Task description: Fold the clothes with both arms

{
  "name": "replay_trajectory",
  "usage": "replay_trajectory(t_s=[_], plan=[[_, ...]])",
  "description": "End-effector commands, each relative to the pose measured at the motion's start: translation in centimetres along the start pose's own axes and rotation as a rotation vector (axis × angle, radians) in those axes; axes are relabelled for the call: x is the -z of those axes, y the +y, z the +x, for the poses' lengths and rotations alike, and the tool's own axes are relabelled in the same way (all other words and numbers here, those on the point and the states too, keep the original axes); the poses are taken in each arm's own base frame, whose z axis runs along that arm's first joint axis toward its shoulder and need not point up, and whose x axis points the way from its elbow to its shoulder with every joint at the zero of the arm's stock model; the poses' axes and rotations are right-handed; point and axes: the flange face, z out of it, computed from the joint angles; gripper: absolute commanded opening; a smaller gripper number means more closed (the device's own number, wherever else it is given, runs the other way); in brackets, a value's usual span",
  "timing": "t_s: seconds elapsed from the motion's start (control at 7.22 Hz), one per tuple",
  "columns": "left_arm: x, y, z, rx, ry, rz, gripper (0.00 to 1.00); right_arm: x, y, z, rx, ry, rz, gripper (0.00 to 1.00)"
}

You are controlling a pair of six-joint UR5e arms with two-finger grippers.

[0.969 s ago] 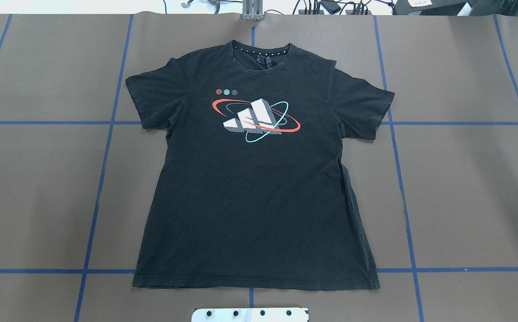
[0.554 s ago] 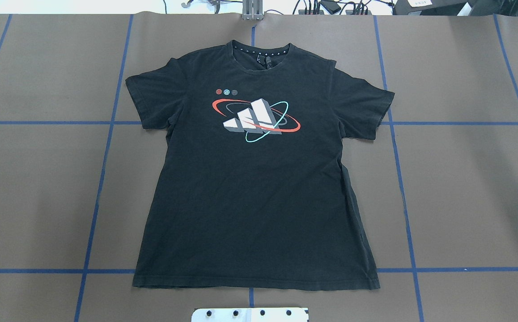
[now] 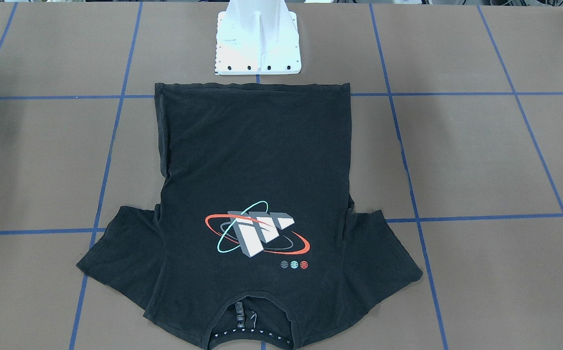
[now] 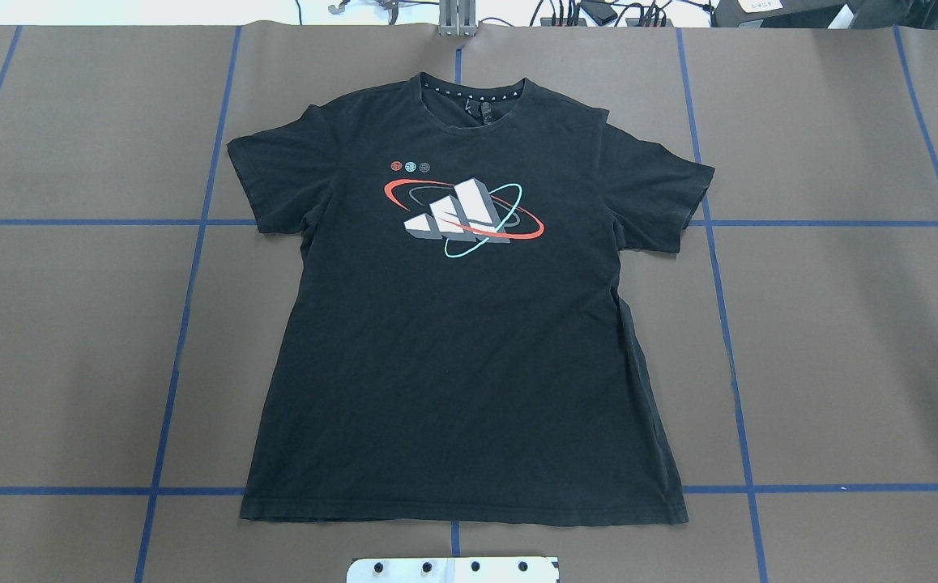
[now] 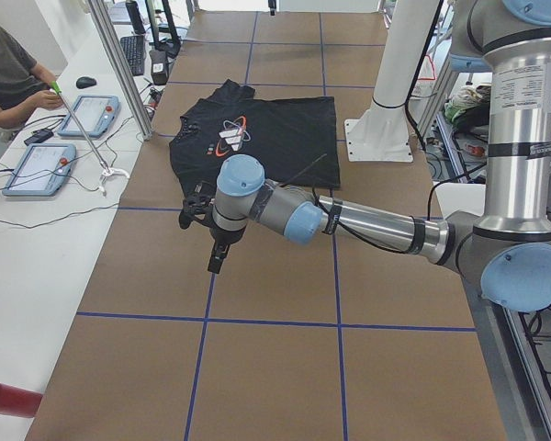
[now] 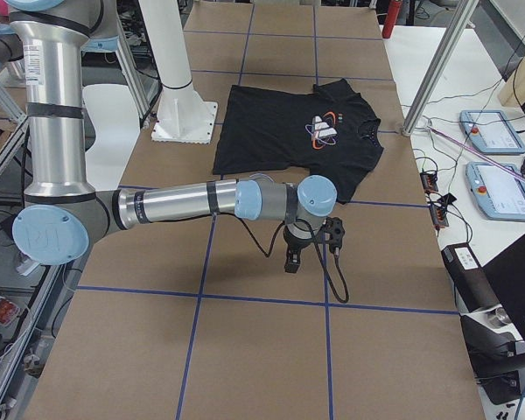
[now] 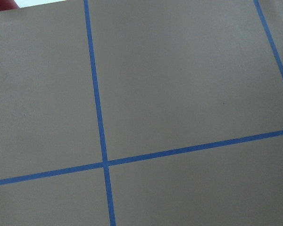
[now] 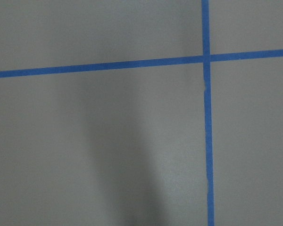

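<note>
Black and pointing down, the left pincer [image 5: 217, 265] hangs over bare brown paper on the robot's left side of the bench [image 4: 842, 340]; it shows only from the side camera, so I cannot tell if its fingers are spread or pressed together. The left wrist view shows mostly that brown surface and a crossing of blue tape lines [image 7: 104, 164]. The left arm [image 5: 376, 225] reaches out low and almost level from its upright grey column.

The right pincer [image 6: 290, 265] points down in the same way on the opposite side; its state I cannot tell either. The right wrist view shows brown paper, a tape crossing and a soft grey shadow. The right arm [image 6: 184, 206] is also stretched out low.

Between the two pincers, and well apart from both, the T-shirt [image 4: 469, 348] lies flat on the middle of the bench, front side up, both short sleeves spread out; the chest graphic [image 4: 461, 214] has white blocks ringed by orange and teal ovals. Its collar is on the far side from the robot; its hem is near the white pedestal [image 3: 257, 43] but does not touch it.

Beside the bench a person [image 5: 5, 73] sits at a white table with two tablets [image 5: 39, 168].
</note>
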Motion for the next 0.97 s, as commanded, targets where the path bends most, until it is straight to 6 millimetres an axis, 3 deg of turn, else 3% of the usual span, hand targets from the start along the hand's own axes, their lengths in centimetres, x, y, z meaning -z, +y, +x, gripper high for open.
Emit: replay_trajectory(t_s=[0.0,0.28,0.42,0.55,0.83], plan=[[-0.4,0.3,-0.2,0.001,0.003,-0.009,1.00,0.5,-0.4,-2.0,0.085,-0.034,0.053,1.00],[-2.1,0.6,2.3,-0.039,0.108,-0.053,1.00,-2.9,-1.7,-4.9,0.152,-0.031,0.057,1.00],[-2.6,0.6,3.5,-0.062,0.150,-0.063,1.00,-5.0,-3.9,-6.2,0.130,-0.028,0.053,1.00],[-2.5,0.7,4.0,-0.066,0.186,-0.067,1.00,-6.8,-7.2,-9.0,0.074,-0.040,0.057,0.99],[-1.9,0.4,4.7,-0.070,0.191,-0.056,1.00,-11.9,-11.1,-15.1,0.037,-0.024,0.120,0.99]])
